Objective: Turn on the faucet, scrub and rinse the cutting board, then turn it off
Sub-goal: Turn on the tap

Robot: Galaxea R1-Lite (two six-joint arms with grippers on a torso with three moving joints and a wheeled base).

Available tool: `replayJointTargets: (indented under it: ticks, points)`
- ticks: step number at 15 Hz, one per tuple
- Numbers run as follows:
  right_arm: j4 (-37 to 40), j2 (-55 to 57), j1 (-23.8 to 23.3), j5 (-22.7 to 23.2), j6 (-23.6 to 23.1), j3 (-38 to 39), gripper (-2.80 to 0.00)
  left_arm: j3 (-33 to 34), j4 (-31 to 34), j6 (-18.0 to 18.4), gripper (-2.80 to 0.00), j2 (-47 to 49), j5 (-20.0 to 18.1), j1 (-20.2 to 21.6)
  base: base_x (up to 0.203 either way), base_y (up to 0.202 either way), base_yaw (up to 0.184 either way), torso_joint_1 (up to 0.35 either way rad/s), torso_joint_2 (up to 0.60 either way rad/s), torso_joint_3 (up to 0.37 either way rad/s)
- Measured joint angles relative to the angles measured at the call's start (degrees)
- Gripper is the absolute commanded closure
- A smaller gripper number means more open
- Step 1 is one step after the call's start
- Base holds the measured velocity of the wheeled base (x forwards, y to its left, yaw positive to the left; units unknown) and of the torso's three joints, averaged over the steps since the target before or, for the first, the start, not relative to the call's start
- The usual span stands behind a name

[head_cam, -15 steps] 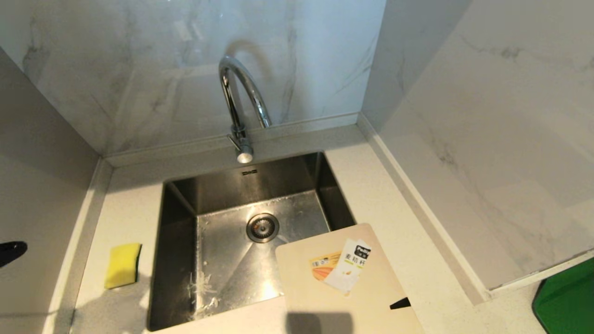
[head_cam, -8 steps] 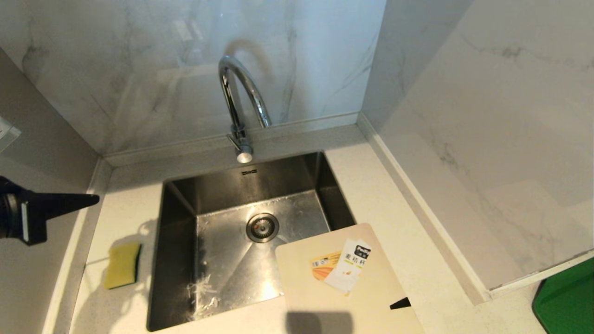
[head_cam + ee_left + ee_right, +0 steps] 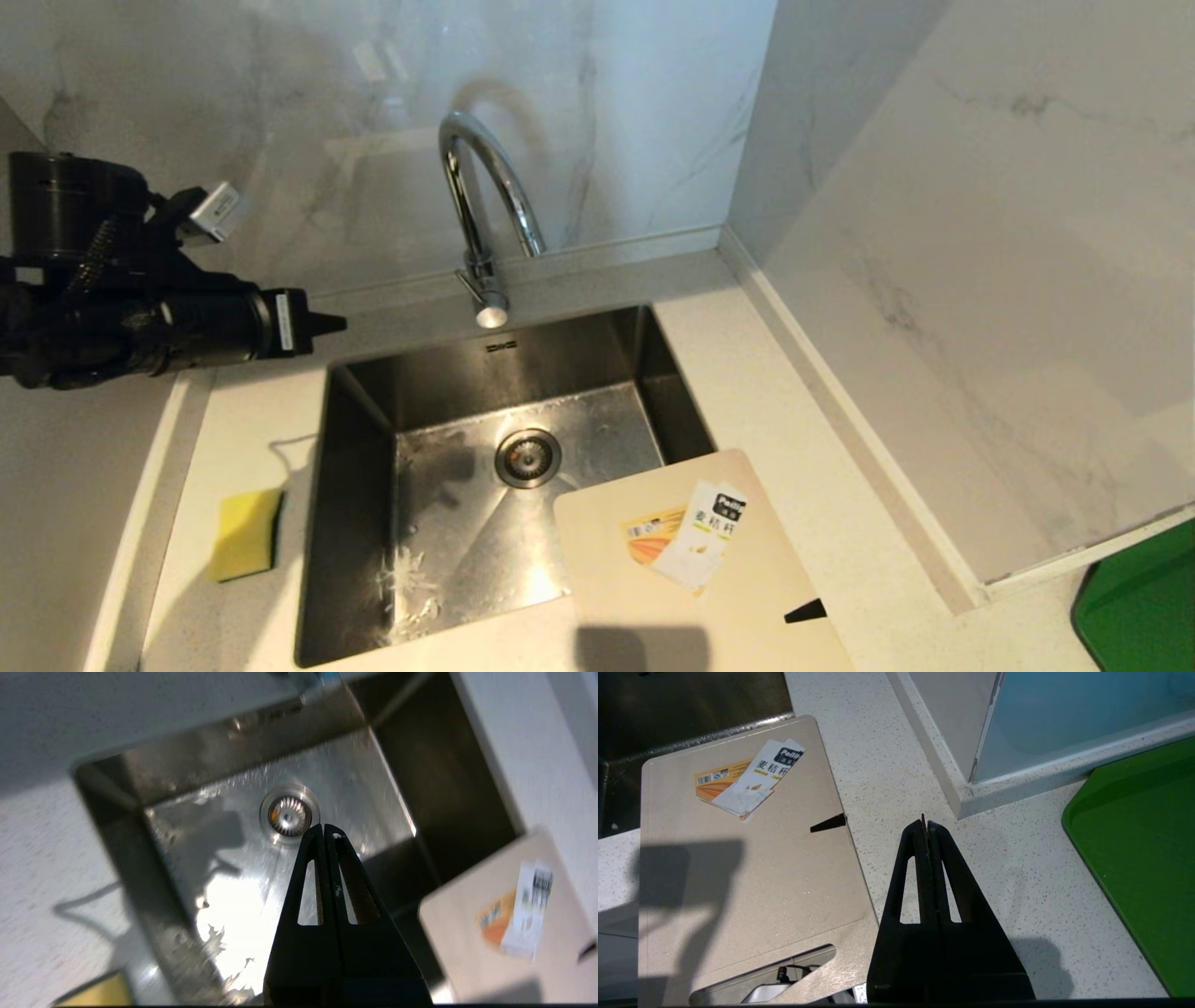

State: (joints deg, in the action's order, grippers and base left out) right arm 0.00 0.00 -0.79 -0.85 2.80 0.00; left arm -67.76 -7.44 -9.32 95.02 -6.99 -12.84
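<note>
Sink (image 3: 373,523) holds no items; cutting board (image 3: 653,597) overhangs rim; L end effector (image 3: 336,324) closed, empty.

A yellow sponge (image 3: 246,534), pale beige cutting board (image 3: 691,597) with white-and-orange label (image 3: 689,535), chrome faucet (image 3: 481,210) and grey-veined white marble wall (image 3: 980,233) showed.

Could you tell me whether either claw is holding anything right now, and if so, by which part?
Nothing is held. The left claw is shut and empty above the sink; the right claw is shut and empty over the countertop.
</note>
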Motion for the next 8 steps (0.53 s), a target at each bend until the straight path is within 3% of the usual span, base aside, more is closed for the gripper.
replayJointTargets:
  ticks: [5, 8]
  points:
    - [0.00, 0.00, 0.02, -0.02, 0.00, 0.00, 0.00, -10.66, -1.83, -9.40, 0.00, 10.09, 1.54, -0.83, 0.000, 0.000, 0.000, 0.000, 0.00, 0.000]
    - [0.00, 0.00, 0.02, -0.02, -0.01, 0.00, 0.00, -14.00, -3.70, -10.93, 0.00, 14.25, 2.83, -0.89, 0.000, 0.000, 0.000, 0.000, 0.00, 0.000]
